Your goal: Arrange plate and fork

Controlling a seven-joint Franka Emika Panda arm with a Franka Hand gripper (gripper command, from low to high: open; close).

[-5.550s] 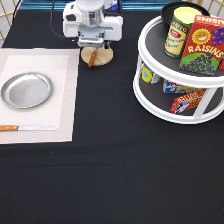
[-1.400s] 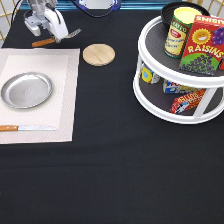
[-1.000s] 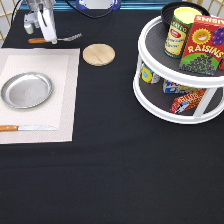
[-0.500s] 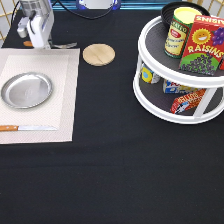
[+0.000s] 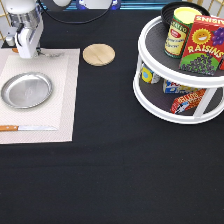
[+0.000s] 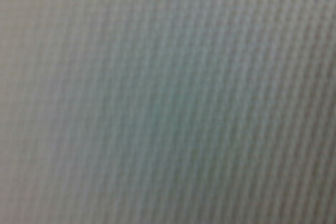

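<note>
Tool [image 5: 26,50] low on placemat [image 5: 60,100], grasping one fork [image 5: 50,53]; one plate [image 5: 26,90], one knife [image 5: 25,128] lying on the mat

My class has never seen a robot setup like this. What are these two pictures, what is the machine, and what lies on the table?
The white machine is a robot arm; its gripper is down at the placemat's far edge, on the fork, whose tines stick out beside it. One picture comes from a fixed camera overlooking the table. The other comes from a camera on the hand and shows only woven mat close up. On the mat lie the plate and a knife. Nearby are a wooden disc and a two-tier turntable holding a can, a raisin box and other packets.
</note>
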